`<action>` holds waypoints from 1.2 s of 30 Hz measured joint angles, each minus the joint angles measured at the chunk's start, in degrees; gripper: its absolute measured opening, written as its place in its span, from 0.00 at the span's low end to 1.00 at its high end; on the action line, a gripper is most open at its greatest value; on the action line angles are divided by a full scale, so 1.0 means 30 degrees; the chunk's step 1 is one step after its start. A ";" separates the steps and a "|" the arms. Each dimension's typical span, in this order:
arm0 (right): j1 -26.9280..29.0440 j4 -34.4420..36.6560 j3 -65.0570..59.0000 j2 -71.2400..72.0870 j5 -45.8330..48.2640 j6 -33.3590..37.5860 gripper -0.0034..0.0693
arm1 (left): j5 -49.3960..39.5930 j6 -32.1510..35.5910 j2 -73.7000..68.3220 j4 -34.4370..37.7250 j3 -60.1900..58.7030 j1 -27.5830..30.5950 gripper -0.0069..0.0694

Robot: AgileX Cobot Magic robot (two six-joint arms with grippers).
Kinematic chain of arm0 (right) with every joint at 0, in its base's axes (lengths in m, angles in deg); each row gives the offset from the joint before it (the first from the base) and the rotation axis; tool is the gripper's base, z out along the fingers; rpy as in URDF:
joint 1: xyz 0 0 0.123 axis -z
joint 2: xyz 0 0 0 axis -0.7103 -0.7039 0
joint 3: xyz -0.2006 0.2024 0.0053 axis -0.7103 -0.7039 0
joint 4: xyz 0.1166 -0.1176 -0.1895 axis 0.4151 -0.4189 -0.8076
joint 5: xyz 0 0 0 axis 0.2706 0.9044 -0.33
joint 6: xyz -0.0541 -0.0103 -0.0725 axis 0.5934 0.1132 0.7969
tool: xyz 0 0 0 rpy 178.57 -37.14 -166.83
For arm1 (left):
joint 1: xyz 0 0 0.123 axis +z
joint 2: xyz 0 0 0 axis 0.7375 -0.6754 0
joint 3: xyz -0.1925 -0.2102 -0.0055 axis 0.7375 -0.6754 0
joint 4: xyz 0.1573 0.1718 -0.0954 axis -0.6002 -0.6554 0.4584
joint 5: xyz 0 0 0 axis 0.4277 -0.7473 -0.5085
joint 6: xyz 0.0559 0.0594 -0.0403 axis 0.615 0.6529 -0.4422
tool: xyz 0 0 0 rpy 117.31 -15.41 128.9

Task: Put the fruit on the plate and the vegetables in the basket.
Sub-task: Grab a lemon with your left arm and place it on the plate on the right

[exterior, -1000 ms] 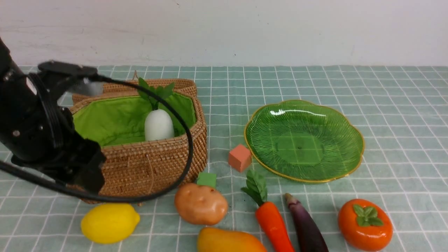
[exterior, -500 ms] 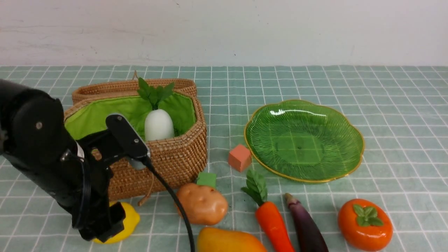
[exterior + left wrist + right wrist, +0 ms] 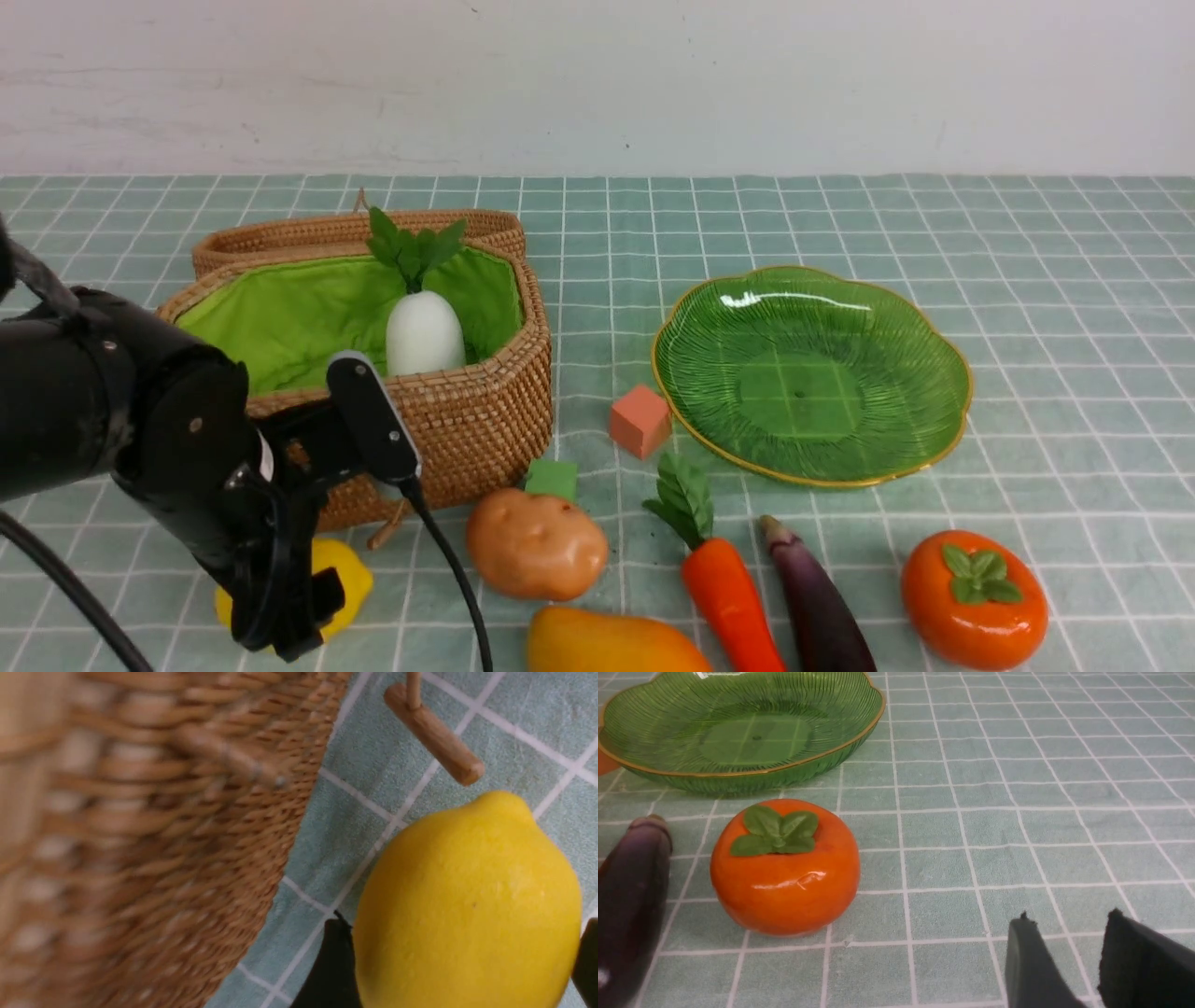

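My left gripper (image 3: 289,611) is down at the front left, open, with a finger on each side of the yellow lemon (image 3: 344,567) (image 3: 467,905), which lies on the cloth. The mango (image 3: 607,644) and persimmon (image 3: 974,597) (image 3: 784,877) lie along the front edge. The green plate (image 3: 812,481) (image 3: 738,772) holds nothing. The white radish (image 3: 425,331) stands in the wicker basket (image 3: 467,420) (image 3: 140,835). Potato (image 3: 537,543), carrot (image 3: 728,588) and eggplant (image 3: 817,597) (image 3: 630,896) lie in front. My right gripper (image 3: 1069,915) hovers open and empty to the right of the persimmon.
A salmon cube (image 3: 639,420) and a green cube (image 3: 551,478) sit between basket and plate. The basket's lid (image 3: 355,229) rests behind it. Its wooden toggle (image 3: 434,732) hangs on a cord close to the lemon. The basket wall is right beside my left gripper.
My left arm swung from beside the basket down to the lemon and lowered further, its jaws now straddling the fruit. Nothing else moved.
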 joint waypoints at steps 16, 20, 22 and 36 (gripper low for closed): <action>0.0000 0.0000 0.0000 0.0000 0.0000 0.0000 0.38 | -0.0265 0.0000 -0.0556 0.0559 0.0054 0.0000 0.83; 0.0000 0.0000 0.0000 0.0000 0.0000 0.0000 0.38 | -0.1180 0.0080 0.0074 0.1811 -0.0014 0.0000 0.83; 0.0000 0.0000 0.0000 0.0000 0.0000 0.0000 0.38 | -0.1473 0.0450 0.0726 0.2482 -0.0014 0.0000 0.83; 0.0000 0.0000 0.0000 0.0000 0.0000 0.0000 0.38 | -0.4759 0.6589 0.4122 1.4448 0.3455 0.0000 0.83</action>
